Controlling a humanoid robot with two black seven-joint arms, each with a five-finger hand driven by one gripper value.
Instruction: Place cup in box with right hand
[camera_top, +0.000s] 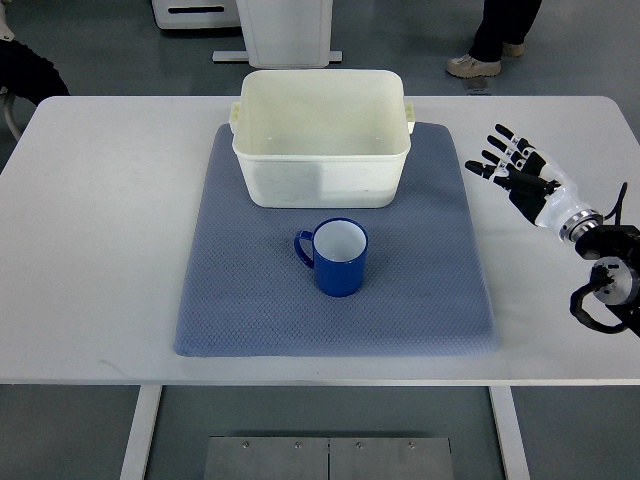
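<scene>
1. Upright on blue mat (420, 290), just in front of white box (322, 135): blue cup (340, 257), handle pointing left.
2. Well apart to cup's right: right hand (518, 172), fingers spread, holding nothing.
3. Reach leftward needed, toward handle-free side.

One blue cup (341, 257) is counted, one cream box (322, 137) behind it, and one grey-blue mat (420, 290) under both. One white surface (100, 250) is seen carrying them. One robot hand (520, 173) is spotted at the right, and one person's legs (497, 38) are glimpsed beyond.
</scene>
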